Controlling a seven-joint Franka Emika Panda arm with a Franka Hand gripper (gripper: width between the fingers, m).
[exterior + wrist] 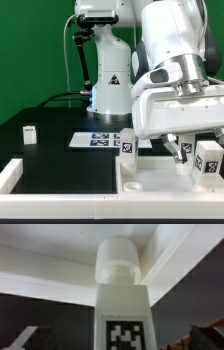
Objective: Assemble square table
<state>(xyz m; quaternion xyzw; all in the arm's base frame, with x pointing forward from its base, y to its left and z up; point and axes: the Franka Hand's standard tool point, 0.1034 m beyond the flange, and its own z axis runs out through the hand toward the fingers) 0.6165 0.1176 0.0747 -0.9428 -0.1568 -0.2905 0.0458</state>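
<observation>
The square table's white slab [160, 186] lies at the exterior view's lower right. My gripper [182, 150] hangs over its far edge, partly hidden by the arm. In the wrist view a white leg [124, 303] with a black-and-white tag and a rounded peg end stands between the jaws of my gripper [115, 337], pointing at the slab [40, 274]. Both fingertips [24, 339] stand well clear of the leg, so the gripper is open and holds nothing. Two more tagged legs [127, 141] [210, 157] stand at the slab. A third leg [31, 133] lies alone on the black table at the left.
The marker board [98, 140] lies flat behind the slab, near the arm's base [108, 95]. A white rail frame [12, 174] edges the black surface at the front left. Green backdrop behind.
</observation>
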